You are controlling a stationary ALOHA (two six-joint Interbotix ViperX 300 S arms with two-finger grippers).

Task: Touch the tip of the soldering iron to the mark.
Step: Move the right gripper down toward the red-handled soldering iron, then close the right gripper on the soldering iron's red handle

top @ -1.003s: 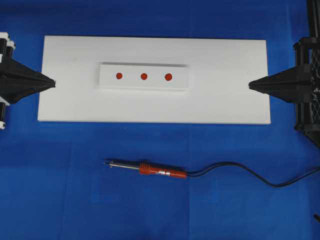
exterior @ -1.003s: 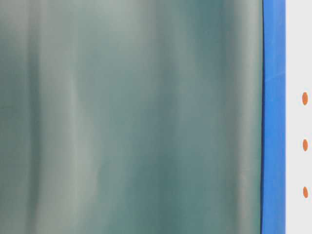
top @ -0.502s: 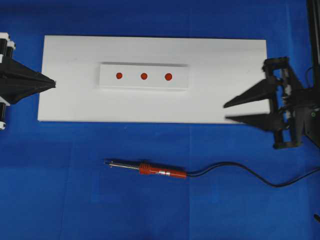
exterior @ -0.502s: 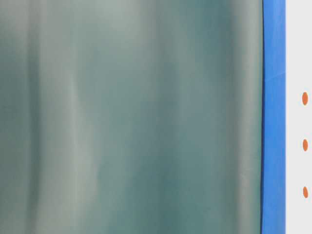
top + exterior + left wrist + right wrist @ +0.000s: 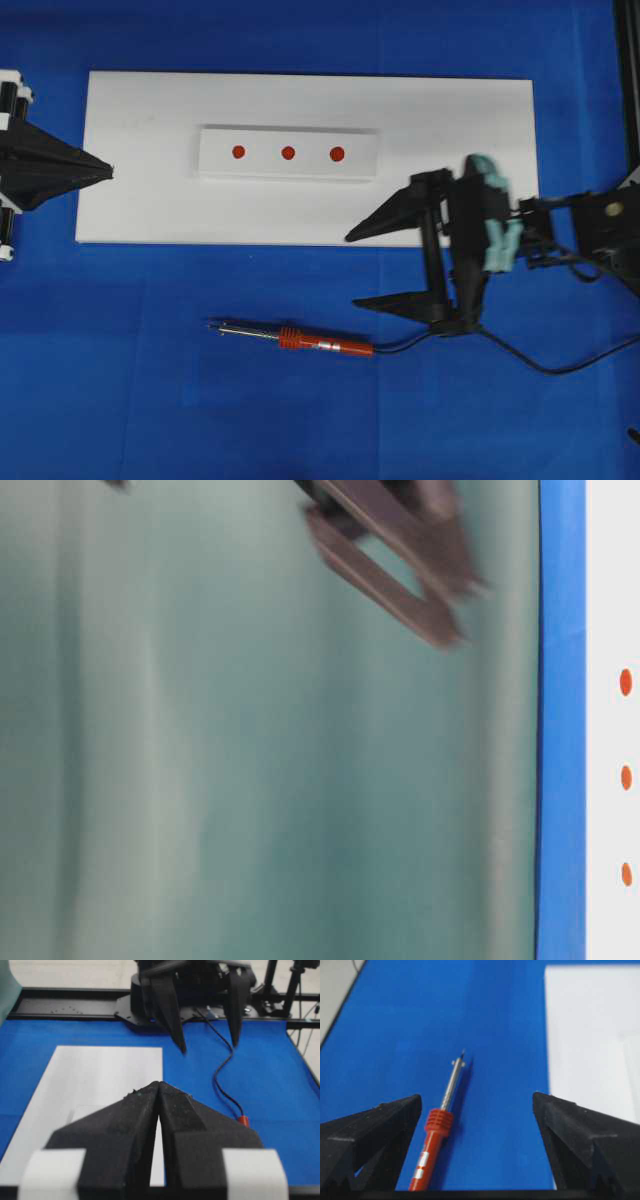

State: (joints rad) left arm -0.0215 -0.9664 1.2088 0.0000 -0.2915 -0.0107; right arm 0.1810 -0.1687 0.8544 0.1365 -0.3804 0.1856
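Colours on the bench

Blue cloth covers the table, plain, no pattern. White board on it, carrying a white raised block with three red dots in a row. Soldering iron: red-orange handle, silvery band, grey metal shaft, black cord trailing toward 3 o'clock. Right gripper black, with a pale teal part behind it. Left gripper black; white tape patches show in its wrist view

Count on the desk: one soldering iron, one large white board, one smaller white block bearing three red marks, and two tools, left and right.
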